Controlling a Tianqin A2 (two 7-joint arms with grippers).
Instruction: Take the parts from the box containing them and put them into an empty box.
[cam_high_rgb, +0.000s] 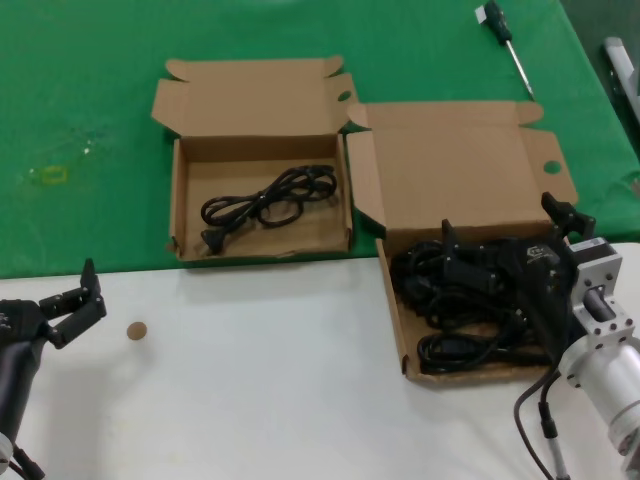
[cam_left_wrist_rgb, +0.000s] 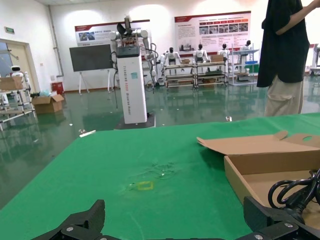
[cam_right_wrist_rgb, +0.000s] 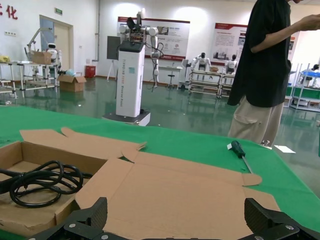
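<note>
Right end effector (cam_high_rgb: 505, 262): spread, raised above the larger brown corrugated cardboard box (cam_high_rgb: 395, 300), over tangled black cables (cam_high_rgb: 450, 300), positioned for picking. Smaller brown cardboard box (cam_high_rgb: 190, 200), well away, holds one black cable (cam_high_rgb: 265, 205). Left end effector (cam_high_rgb: 75, 300): spread, idle above white worktop (cam_high_rgb: 250, 380).

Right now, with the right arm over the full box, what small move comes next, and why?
Probably lower the right end effector onto the cable pile in the larger box and close. It hangs open above the cables with nothing held, and the smaller box holds only one cable.
</note>
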